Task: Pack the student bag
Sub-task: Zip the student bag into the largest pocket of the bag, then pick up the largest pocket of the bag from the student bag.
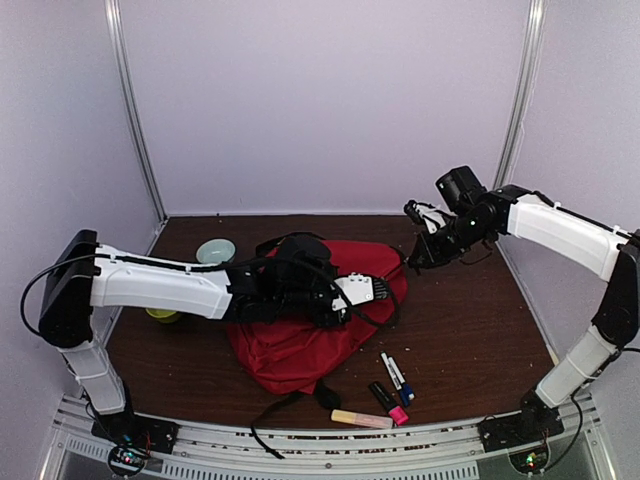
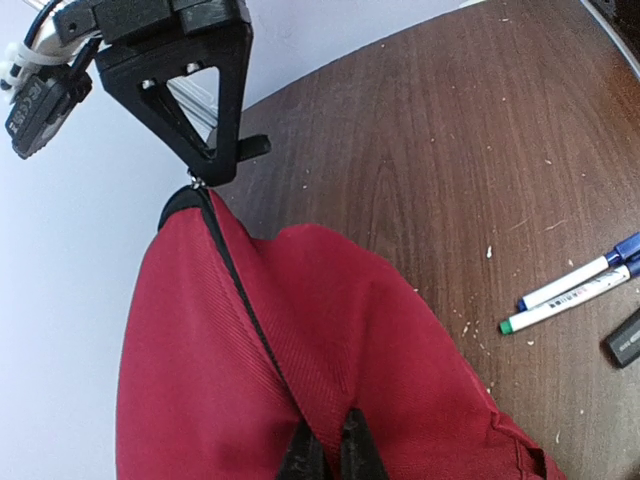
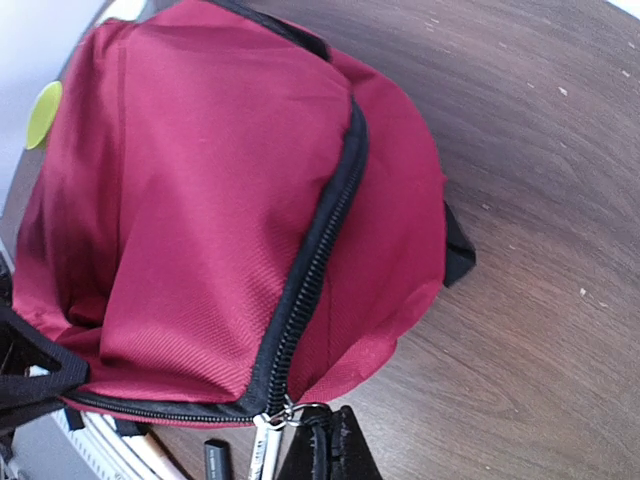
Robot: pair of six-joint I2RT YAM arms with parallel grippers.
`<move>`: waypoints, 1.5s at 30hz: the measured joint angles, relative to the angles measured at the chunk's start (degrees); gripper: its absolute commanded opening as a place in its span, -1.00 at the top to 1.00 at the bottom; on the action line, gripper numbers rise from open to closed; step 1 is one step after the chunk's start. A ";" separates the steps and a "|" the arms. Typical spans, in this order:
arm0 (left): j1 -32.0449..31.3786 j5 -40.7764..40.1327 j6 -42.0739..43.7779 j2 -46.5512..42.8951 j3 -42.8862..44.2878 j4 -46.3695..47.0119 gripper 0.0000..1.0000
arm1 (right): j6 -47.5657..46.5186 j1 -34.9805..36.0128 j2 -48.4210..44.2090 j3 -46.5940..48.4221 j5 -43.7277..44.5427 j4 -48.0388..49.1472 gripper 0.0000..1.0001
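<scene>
The student bag [image 1: 300, 345] is a soft red backpack lying flat in the middle of the table. Its black zipper [image 3: 318, 250] runs closed along the top, and black straps trail toward the near edge. My left gripper [image 2: 325, 455] reaches over the bag and is shut on a raised fold of its red fabric [image 2: 330, 380]. At the bag's right corner my right gripper [image 3: 330, 450] is shut on the black cord pull by the metal zipper slider [image 3: 275, 415]. The right gripper [image 2: 190, 110] also shows in the left wrist view.
A pale green bowl [image 1: 215, 250] stands behind the bag on the left, and a yellow-green item [image 1: 162, 316] lies under the left arm. Two white markers [image 1: 395, 372], a black marker [image 1: 382, 396] and a peach highlighter [image 1: 362, 419] lie in front of the bag.
</scene>
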 measured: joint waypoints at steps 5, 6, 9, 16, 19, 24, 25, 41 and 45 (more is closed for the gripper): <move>-0.02 -0.33 1.68 -5.84 -2.62 -3.45 1.00 | -1.92 0.00 -1.27 0.02 -7.80 0.76 1.00; -0.04 -0.33 1.88 -6.64 -2.89 -4.24 1.00 | -2.12 0.00 -1.95 -0.46 -9.16 1.36 1.00; -0.11 -0.33 2.38 -8.39 -3.45 -6.12 1.00 | -2.67 0.00 -4.07 -2.32 -11.82 3.06 1.00; -0.92 -0.39 2.95 -10.95 -4.72 -12.52 0.18 | -3.04 3.28 -4.74 -4.02 -11.10 6.25 1.00; -1.79 -0.37 1.20 -9.49 -2.71 -17.77 -0.07 | -2.43 3.72 -4.74 -4.02 -8.26 7.50 1.00; -2.14 1.40 -3.54 -4.02 4.94 -14.58 -0.28 | -1.09 4.22 -4.76 -3.91 -7.43 8.26 1.00; -2.14 1.18 -4.07 -3.63 5.25 -13.31 -0.32 | -1.01 4.26 -4.79 -3.91 -7.41 8.26 1.00; -1.16 -2.80 -12.35 11.17 17.07 -6.32 1.00 | 1.09 4.42 -5.31 -1.68 -4.61 2.86 1.00; -0.81 -5.01 -12.20 11.30 17.07 -5.73 1.00 | 1.07 4.02 -5.22 0.20 -1.68 0.70 1.00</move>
